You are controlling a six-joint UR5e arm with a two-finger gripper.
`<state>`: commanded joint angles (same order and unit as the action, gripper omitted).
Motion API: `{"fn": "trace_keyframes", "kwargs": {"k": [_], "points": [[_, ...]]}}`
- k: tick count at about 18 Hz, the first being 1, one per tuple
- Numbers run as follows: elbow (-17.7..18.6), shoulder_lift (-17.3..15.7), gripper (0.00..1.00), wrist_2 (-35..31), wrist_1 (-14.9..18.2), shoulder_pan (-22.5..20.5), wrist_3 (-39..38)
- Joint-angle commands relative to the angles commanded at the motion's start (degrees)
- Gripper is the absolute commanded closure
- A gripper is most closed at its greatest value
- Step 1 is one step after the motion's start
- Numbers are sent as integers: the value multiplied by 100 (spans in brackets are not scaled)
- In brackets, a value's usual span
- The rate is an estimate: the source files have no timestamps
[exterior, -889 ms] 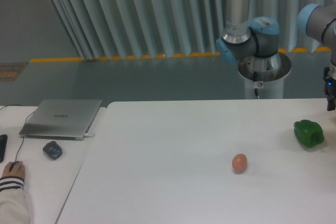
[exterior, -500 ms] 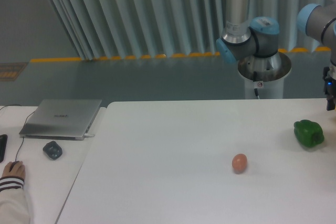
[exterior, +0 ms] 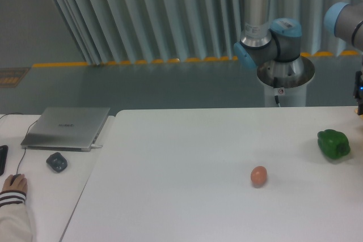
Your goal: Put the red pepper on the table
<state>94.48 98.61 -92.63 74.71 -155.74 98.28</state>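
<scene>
The red pepper cannot be seen anywhere in this view, so it is most likely off the right edge of the picture, perhaps where the arm is reaching. Only a dark sliver of the gripper (exterior: 359, 96) shows at that edge, above the far right corner of the table (exterior: 187, 162); its fingertips are cut off, so I cannot tell whether the pincer is apart, together or clamped on anything. The arm (exterior: 266, 38) rises from its pedestal behind the table and bends out to the right, which fits a reach toward something kept beyond the tabletop (a judgement, not a thing seen). On the white surface a green pepper (exterior: 333, 143) sits near the right edge and an egg (exterior: 258, 176) lies well apart from it, toward the middle front; between and around them is bare surface where a pepper could be set down. On the smaller desk to the left a closed laptop (exterior: 67, 127) lies flat, and a person's hand (exterior: 14, 183) rests on the bare surface, well away from the arm. The placing is evidently not yet done.
</scene>
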Motion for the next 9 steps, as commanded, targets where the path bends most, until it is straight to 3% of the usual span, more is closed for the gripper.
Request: {"fn": "trace_keyframes", "kwargs": {"k": [5, 9], "points": [[377, -114, 0, 61, -26, -456, -370], [598, -220, 0, 70, -35, -545, -871]]}}
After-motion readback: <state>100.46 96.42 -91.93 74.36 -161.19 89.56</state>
